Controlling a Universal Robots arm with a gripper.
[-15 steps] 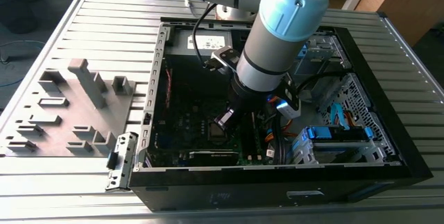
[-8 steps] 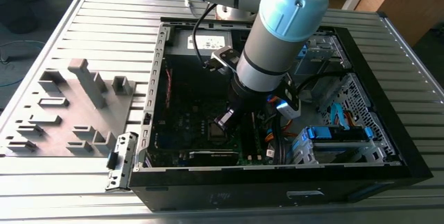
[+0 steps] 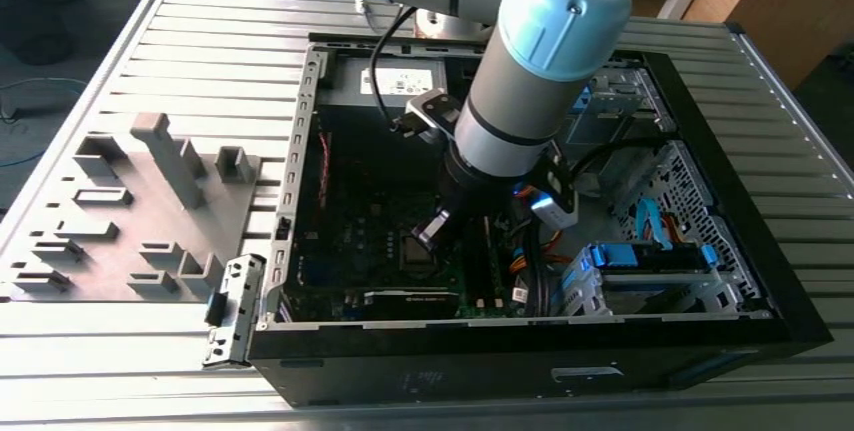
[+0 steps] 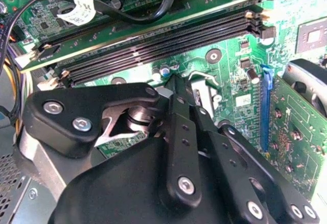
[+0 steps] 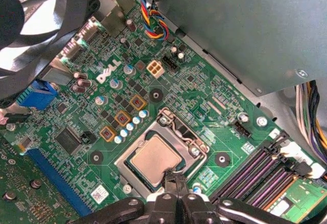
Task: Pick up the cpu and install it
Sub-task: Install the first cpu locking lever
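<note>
The cpu (image 5: 154, 158), a small square chip with a silver-grey top, lies flat in the metal-framed socket (image 5: 190, 138) on the green motherboard (image 5: 204, 91). My gripper (image 5: 174, 179) hangs low over the socket's edge, its black fingers drawn together just beside the chip's corner with nothing between them. In the second wrist view the gripper (image 4: 179, 83) points down at the board and hides the chip. The exterior view shows the gripper (image 3: 430, 238) deep inside the open computer case (image 3: 747, 241), right above the socket (image 3: 415, 249).
Black memory slots (image 5: 260, 170) run close beside the socket. A grey power supply box (image 5: 245, 25) and a fan (image 5: 30, 20) border the board. Black cables (image 4: 127, 15) cross over the slots. A grey fixture tray (image 3: 134, 211) lies on the exterior view's left.
</note>
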